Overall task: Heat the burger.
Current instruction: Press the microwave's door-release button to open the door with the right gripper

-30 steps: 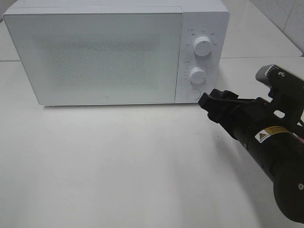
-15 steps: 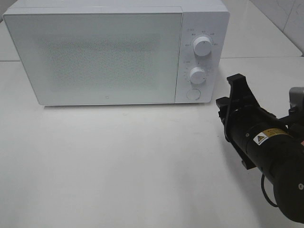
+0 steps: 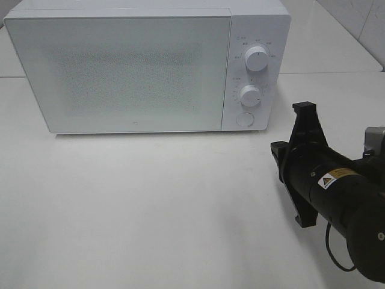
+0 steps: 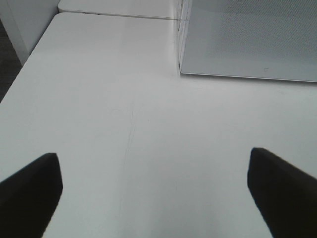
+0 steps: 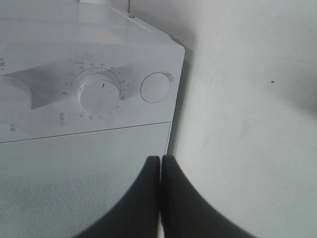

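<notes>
The burger is out of view in every frame. The white microwave [image 3: 120,66] stands at the back of the table with its door shut. My right gripper [image 5: 160,162] is shut with nothing between its fingers, which press together. It hangs a short way in front of the microwave's lower right corner, facing the lower dial [image 5: 99,93] and the round button [image 5: 155,88]. From above, the right arm [image 3: 328,180] lies at the right of the table, rolled on its side. My left gripper [image 4: 152,157] stands wide open over bare table, left of the microwave.
The microwave's control panel carries an upper dial [image 3: 257,58], a lower dial [image 3: 249,95] and a round button [image 3: 244,119]. The white table [image 3: 150,205] stretches in front of it. A tiled wall [image 3: 361,18] rises at the back right.
My right gripper has shut and rolled onto its side nearly in place. The left gripper has stayed as it was.
</notes>
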`<state>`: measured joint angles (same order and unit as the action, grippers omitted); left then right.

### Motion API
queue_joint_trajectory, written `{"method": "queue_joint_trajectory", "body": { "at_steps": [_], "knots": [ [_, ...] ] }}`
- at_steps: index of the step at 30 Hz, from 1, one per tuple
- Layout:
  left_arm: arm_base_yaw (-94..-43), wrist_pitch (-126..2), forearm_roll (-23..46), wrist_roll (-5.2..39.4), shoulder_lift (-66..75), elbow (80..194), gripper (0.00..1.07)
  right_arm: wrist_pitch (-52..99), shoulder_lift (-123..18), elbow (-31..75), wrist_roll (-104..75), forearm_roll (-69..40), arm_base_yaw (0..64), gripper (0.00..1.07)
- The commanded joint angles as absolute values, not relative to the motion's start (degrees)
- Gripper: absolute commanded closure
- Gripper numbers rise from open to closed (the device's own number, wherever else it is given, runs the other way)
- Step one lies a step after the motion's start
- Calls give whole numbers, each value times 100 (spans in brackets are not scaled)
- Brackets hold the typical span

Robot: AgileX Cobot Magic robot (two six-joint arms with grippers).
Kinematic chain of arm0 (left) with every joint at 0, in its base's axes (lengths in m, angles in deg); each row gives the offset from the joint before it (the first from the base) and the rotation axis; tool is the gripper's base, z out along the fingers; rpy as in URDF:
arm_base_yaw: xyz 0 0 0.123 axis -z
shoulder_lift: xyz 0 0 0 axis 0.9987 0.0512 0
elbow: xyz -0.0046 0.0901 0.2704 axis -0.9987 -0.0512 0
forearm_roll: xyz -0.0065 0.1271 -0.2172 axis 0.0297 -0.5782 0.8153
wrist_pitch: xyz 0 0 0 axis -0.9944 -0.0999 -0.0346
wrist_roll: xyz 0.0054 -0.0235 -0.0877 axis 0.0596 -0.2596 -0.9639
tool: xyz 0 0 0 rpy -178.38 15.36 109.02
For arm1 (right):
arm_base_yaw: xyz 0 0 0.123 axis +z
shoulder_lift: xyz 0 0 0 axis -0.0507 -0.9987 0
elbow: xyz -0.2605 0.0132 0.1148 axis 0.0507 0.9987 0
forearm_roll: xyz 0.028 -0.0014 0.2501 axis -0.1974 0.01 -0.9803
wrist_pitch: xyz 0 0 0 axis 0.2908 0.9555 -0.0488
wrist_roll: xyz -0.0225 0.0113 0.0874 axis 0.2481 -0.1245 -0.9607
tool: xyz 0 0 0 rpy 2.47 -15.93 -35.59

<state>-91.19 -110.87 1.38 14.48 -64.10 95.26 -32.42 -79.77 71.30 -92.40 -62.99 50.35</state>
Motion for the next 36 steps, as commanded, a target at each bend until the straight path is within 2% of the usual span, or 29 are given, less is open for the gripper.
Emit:
{"method": "queue_joint_trajectory", "body": {
  "at_steps": [1,14,24,36],
  "knots": [
    [-9090,-11001,184,1460,-6542,9515,13,-3237,-8006,7061,-9251,-6288,5041,107],
    [-9090,-11001,184,1460,-6542,9515,13,-3260,-8888,6471,-9727,-6293,5035,107],
    [-9090,-11001,184,1460,-6542,9515,13,-2773,-9329,5697,-9715,-5795,4278,107],
    [-9090,-11001,184,1465,-6542,9515,13,-2572,-9753,5050,-9709,-5606,3889,107]
  ]
}}
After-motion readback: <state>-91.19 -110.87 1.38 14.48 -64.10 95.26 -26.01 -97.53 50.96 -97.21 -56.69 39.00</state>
